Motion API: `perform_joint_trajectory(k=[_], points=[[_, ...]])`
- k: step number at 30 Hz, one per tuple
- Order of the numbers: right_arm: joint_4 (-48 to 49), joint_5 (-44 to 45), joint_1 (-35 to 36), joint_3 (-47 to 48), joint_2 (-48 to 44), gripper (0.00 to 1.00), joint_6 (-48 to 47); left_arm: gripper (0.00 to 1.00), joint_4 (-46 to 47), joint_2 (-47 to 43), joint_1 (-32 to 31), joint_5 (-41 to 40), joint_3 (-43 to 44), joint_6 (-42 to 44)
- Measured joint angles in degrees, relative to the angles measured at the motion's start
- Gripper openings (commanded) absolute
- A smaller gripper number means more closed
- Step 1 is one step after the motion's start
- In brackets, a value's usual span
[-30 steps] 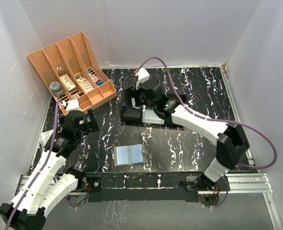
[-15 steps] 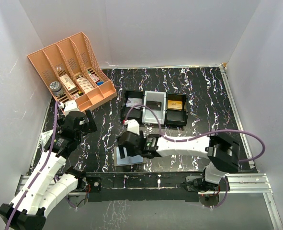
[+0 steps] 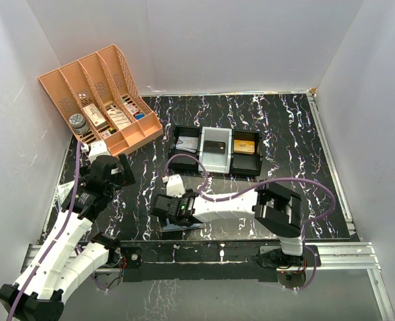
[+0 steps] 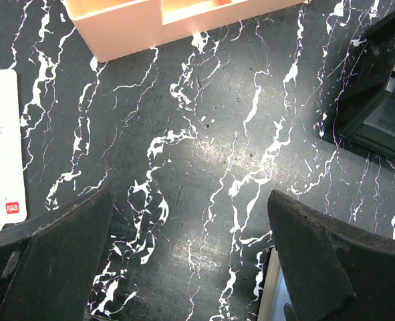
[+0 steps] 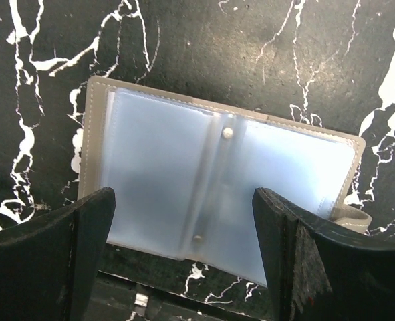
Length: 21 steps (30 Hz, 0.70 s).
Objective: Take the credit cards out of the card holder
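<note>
Hovering with the right gripper point(image 5: 182, 200) over the card holder point(image 5: 217, 167), I have its jaws spread wide, gripping nothing. The card holder lies opened flat on the counter point(image 5: 184, 40) near the front edge, with its frosted grey-blue sleeves facing up and its closing tab out to one side. I see no card edge in either sleeve, so I judge the emptying nearly or wholly done.

Further out, the black tray point(image 3: 172, 148) holds an orange card point(image 3: 245, 146) in its right compartment. There is what looks like a dark card point(image 3: 215, 144) in the middle one and a pale card point(image 3: 188, 142) in the left. I take these for the cards already out.

My left gripper point(image 4: 189, 200) is open too, over bare counter near the orange organiser point(image 3: 100, 93).

What I cannot settle is whether a card remains, because the sleeves are cloudy and my fingers hide the lower corners. From above, the arm covers nearly all of the card holder.
</note>
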Motion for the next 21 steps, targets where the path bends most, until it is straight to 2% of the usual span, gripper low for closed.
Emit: perform_joint_trajectory(k=[13,21], points=[[-3.28,0.42,0.00,8.50,7.19,0.80,-0.74,0.99,-0.02,-0.28,0.00,-0.33,0.00,-0.22],[-4.31,1.68,0.15,9.25,8.11,0.57,0.61,0.99,-0.02,-0.37,0.00,-0.39,0.00,-0.24]])
